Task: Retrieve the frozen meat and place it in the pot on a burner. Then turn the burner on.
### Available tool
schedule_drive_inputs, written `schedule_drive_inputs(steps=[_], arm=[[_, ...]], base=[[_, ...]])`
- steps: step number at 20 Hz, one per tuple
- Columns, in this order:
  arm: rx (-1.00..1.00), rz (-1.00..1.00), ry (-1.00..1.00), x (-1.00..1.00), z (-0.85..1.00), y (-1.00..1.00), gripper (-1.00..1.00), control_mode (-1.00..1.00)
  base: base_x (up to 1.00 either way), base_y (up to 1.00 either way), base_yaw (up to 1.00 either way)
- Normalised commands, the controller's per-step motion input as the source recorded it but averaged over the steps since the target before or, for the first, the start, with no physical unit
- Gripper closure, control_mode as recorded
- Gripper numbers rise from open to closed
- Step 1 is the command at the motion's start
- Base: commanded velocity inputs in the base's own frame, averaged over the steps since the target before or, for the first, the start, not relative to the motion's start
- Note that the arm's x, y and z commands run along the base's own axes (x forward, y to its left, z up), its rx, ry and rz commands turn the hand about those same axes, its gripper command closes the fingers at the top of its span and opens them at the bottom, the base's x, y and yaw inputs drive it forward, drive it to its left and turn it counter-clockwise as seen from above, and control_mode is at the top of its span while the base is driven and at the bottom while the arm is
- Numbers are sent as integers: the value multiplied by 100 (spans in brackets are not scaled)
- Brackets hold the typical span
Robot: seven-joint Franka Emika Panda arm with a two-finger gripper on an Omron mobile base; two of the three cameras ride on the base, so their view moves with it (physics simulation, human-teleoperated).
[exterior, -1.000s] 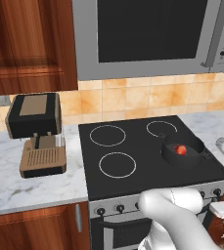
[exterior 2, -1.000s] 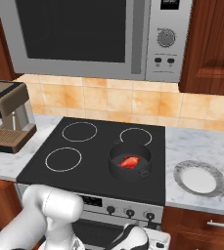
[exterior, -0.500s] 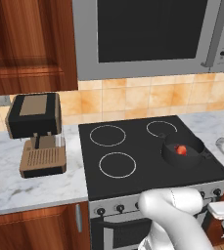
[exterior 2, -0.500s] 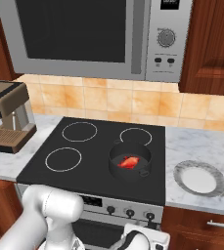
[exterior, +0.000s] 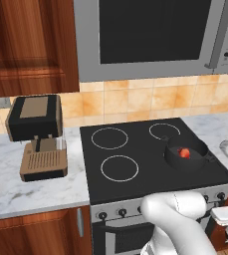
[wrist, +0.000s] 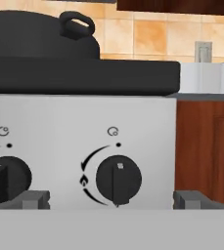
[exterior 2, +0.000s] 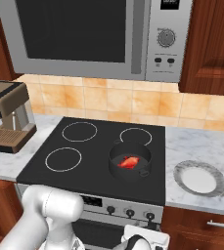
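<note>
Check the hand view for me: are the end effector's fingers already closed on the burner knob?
No. The two fingertips stand wide apart on either side of the knob, without touching it.

The white arm folds low and forward at the near edge, and the end effector faces level ahead, its fingers spread wide apart.

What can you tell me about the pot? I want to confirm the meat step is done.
The pot is low, wide, round and black, matte like cast iron, with short stubby side handles. It sits upright on the black stovetop's front right burner. The frozen meat, a small red-pink lump, lies inside on its bottom. Nothing else touches it.
</note>
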Motion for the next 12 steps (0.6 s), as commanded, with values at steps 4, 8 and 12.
schedule_drive_inputs(steps=[4, 8, 12], arm=[[0, 0, 0, 7, 0, 0, -100, -100], [0, 0, 0, 15, 0, 0, -100, -100], [0, 0, 0, 14, 0, -1, -100, -100]], base=[[0, 0, 0], [0, 0, 0], [0, 0, 0]])
